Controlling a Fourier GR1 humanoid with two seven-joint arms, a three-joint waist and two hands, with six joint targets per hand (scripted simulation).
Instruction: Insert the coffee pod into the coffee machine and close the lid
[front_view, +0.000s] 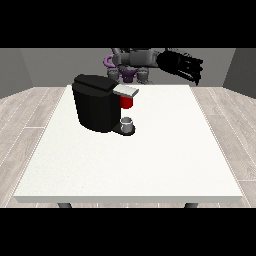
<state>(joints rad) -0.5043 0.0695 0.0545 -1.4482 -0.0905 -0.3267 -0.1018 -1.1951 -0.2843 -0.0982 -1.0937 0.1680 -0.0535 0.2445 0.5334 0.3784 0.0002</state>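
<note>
The black coffee machine stands on the white worktop toward ten o'clock, its grey lid down over a red part and a small grey cup on its base. No loose pod is visible. Up at one o'clock, the hand at the view's right hangs above the far edge, fingers spread and holding nothing.

- Your coffee machine looks like matt black plastic, smooth, with a faint sheen along its top edge.
- On its right side, the lid looks like brushed grey metal.
- Under the machine, the table is matt white, finely speckled.
- Around it, the floor looks like pale wood planks.
</note>
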